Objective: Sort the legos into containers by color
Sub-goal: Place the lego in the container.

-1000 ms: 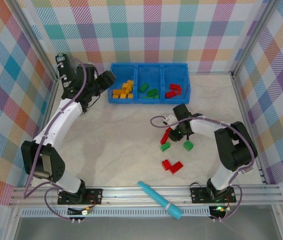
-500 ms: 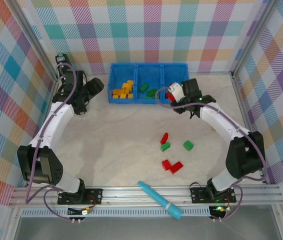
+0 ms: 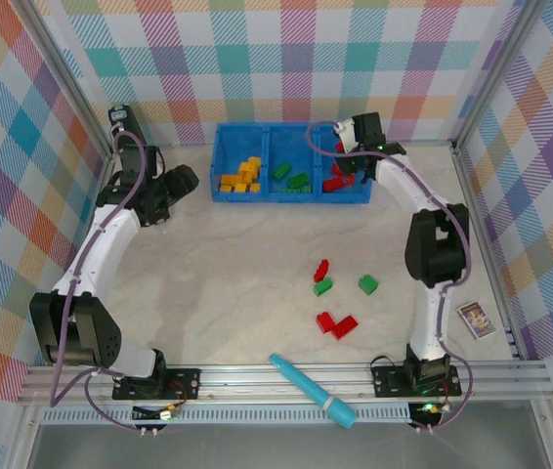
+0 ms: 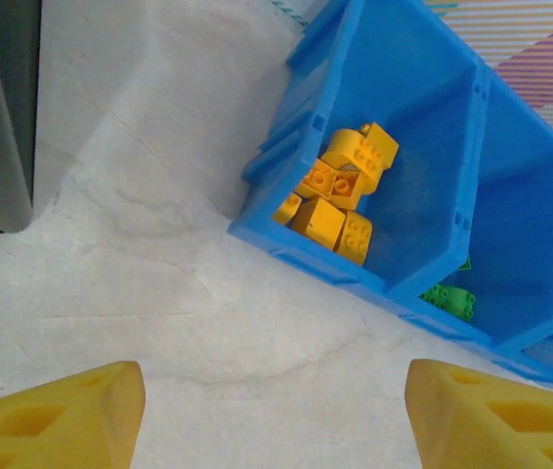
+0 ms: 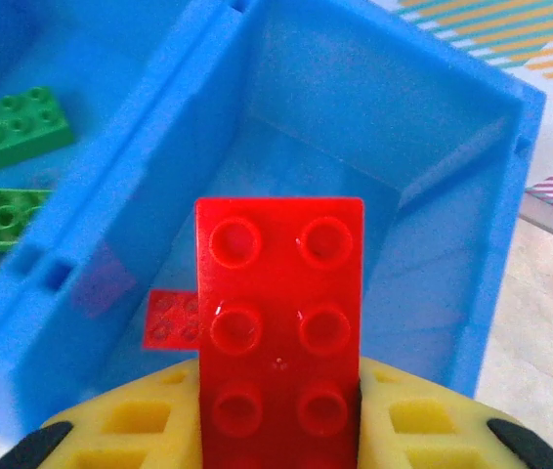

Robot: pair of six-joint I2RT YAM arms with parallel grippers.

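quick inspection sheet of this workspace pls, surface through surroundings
surface: pale marbled tabletop, no spills seen
job's things: blue bin holds yellow-orange bricks left, green bricks middle, red bricks right; loose legos, red and green, lie mid-table
clutter: teal stick near the front rail; picture card at the right edge
grippers: left gripper open, empty, beside the bin's left end; right gripper shut on held red brick over the right compartment
cables: cables run along both arms
surroundings: plaid walls, metal frame

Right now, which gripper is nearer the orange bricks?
Left. The left gripper hovers just outside the bin beside the orange bricks; the right gripper holds a red brick over its opposite-end compartment.
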